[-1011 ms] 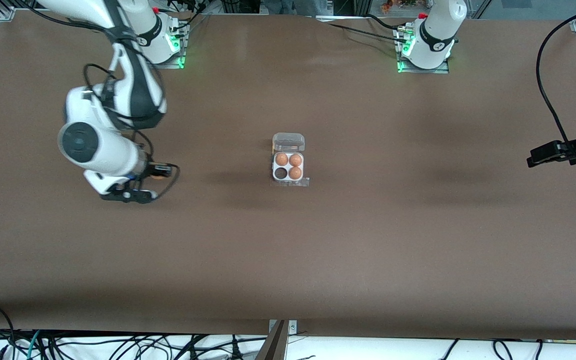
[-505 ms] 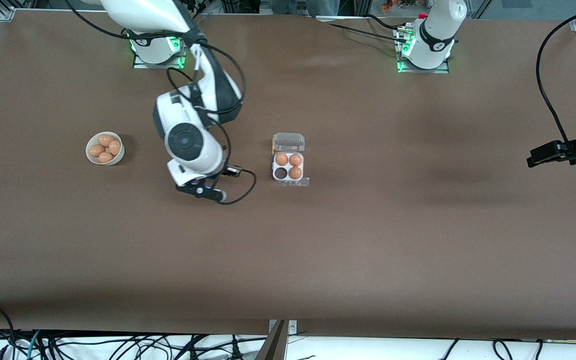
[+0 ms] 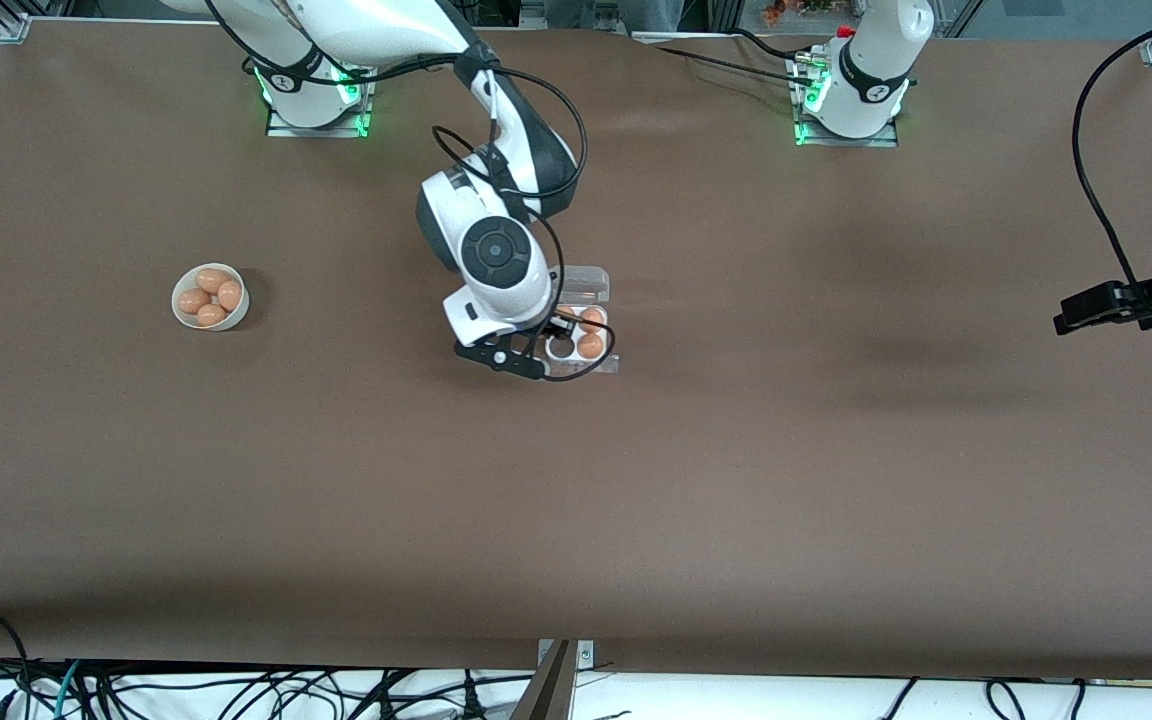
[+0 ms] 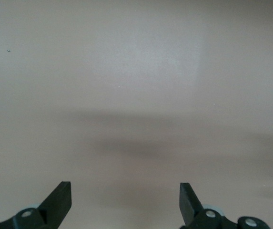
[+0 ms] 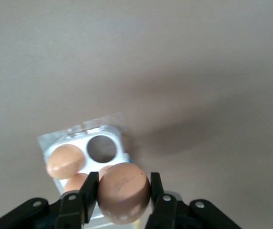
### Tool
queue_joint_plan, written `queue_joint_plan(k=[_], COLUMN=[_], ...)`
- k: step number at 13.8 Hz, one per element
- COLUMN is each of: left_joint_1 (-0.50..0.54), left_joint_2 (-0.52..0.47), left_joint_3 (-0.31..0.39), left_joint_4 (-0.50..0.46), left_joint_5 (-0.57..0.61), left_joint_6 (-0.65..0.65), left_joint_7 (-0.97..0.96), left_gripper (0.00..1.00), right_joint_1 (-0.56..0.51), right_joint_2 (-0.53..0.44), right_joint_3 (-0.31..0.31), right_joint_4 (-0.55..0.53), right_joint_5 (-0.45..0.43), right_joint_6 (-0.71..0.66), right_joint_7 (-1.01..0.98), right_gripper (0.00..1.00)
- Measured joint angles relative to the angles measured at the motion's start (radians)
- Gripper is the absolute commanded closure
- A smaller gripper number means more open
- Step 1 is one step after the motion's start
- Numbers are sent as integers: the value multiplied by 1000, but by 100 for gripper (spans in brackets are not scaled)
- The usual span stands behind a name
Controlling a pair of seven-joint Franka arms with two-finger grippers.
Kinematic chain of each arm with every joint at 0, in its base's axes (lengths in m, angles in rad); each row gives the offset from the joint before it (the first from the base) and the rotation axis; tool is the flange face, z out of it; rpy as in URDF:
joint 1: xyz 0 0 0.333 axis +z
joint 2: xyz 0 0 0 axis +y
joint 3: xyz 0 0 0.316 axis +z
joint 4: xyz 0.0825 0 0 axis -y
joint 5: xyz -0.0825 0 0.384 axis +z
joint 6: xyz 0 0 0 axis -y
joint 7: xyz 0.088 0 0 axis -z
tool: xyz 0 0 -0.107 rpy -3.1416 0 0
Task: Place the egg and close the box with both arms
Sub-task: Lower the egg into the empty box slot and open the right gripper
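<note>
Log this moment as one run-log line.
right gripper: shut on egg, over box | box: lid open, one cell empty | left gripper: open, waiting over bare table | bowl: four eggs

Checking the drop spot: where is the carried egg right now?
The egg is clamped in the right gripper, over the open box at mid-table, close above its empty cell.
</note>
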Motion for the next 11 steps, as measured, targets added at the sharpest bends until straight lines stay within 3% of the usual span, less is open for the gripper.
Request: queue_joint_plan(k=[11], left_joint_1=[0], left_joint_2=[0], left_joint_3=[0], left_joint_4=[0], left_joint_5=[0], left_joint_6=[0], left_joint_7=[0], left_gripper=[0], right_joint_1=[0], right_joint_2=[84], right_joint_3=[48], right_joint_4=[9], right_joint_5=[4], right_joint_6=[144], right_joint_7=[13], right_gripper=[72])
